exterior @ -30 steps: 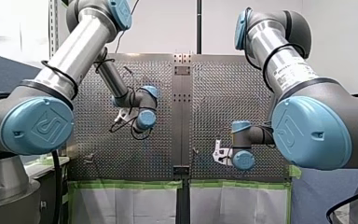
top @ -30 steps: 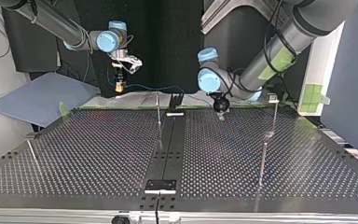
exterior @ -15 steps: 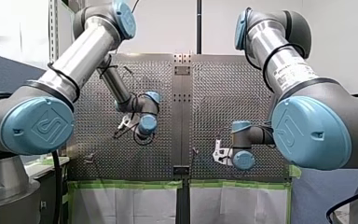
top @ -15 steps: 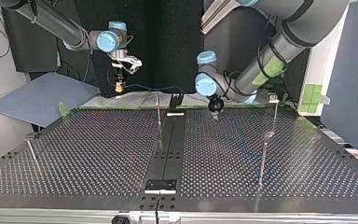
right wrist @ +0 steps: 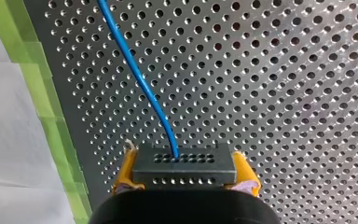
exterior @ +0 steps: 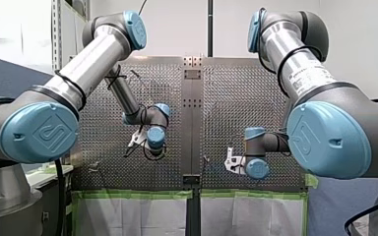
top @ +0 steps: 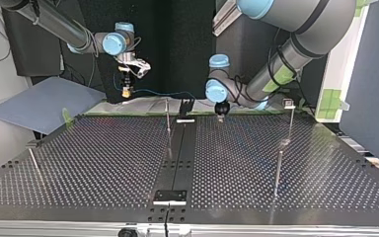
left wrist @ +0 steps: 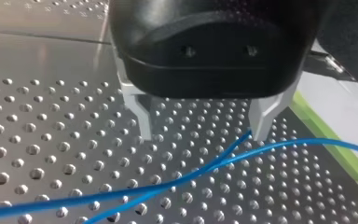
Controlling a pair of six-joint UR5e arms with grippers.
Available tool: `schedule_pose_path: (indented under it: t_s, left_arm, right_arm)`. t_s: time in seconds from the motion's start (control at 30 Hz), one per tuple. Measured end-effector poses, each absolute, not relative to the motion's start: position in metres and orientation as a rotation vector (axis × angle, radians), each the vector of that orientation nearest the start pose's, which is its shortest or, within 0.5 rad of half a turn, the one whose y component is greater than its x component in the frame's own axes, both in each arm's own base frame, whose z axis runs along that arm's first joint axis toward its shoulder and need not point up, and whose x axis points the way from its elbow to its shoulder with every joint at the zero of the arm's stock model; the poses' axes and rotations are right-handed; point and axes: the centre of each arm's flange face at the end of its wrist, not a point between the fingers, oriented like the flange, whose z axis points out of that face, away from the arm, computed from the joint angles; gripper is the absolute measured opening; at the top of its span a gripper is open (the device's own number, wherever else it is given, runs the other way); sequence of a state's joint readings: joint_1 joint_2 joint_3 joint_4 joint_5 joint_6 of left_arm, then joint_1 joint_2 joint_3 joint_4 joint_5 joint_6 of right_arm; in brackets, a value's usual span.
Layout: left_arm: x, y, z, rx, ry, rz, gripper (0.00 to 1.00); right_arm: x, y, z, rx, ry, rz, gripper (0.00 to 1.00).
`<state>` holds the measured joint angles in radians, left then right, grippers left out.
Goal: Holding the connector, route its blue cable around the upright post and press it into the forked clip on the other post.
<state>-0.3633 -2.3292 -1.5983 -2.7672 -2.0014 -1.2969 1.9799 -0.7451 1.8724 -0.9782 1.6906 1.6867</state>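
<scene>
The right jaws are clenched on the dark grey rectangular connector (right wrist: pixel 185 167). Their two yellow pads (right wrist: pixel 127 171) press on the two short ends of the block, and the face of the block has rows of small holes. The thin blue cable (right wrist: pixel 141 79) comes out of the middle of this face. It runs ahead of the jaws over the perforated metal bench (right wrist: pixel 270 84), not far from a strip of green tape (right wrist: pixel 51 126) along the bench edge. In the top view these jaws hang at the far left, above the far edge of the bench, and the cable goes from them to the right, towards the middle.

The left jaws are released: the two pale metal fingers (left wrist: pixel 139 112) under the black body stand wide apart, with nothing between them. The blue cable passes just ahead of the fingertips, close over the bench. A second blue line ends near one fingertip, and I cannot tell if it is cable or reflection. In the top view the left jaws are low over the far bench edge, a little right of the middle.

A thin upright metal post (top: pixel 168 121) stands between the two jaws. Further right, well apart, stands another thin post with a small pale head (top: pixel 289 123), and its head is too small to make out.
</scene>
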Motion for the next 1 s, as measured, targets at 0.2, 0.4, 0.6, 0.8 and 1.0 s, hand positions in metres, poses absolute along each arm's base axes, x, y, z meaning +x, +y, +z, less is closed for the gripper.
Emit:
schedule_pose_path:
  t_s: [0.2, 0.4, 0.6, 0.8, 1.0]
  left_arm:
    - [0.54, -0.301, 0.066, 0.284, 1.94, 0.35, 1.0]
    - [0.539, -0.299, 0.066, 0.23, 1.945, 0.35, 1.0]
    - [0.538, -0.296, 0.059, 0.225, 1.956, 0.373, 1.0]
    - [0.533, -0.297, 0.032, 0.264, 1.981, 0.389, 1.0]
    - [0.534, -0.301, 0.025, 0.272, 1.966, 0.372, 1.0]
  right_arm:
    - [0.335, -0.468, -0.017, 1.506, -1.241, 1.389, 0.0]
    - [0.335, -0.468, -0.017, 1.509, -1.242, 1.386, 0.0]
    - [0.335, -0.468, -0.017, 1.51, -1.242, 1.385, 0.0]
    - [0.334, -0.468, -0.017, 1.51, -1.243, 1.383, 0.0]
    - [0.334, -0.469, -0.017, 1.509, -1.243, 1.381, 0.0]
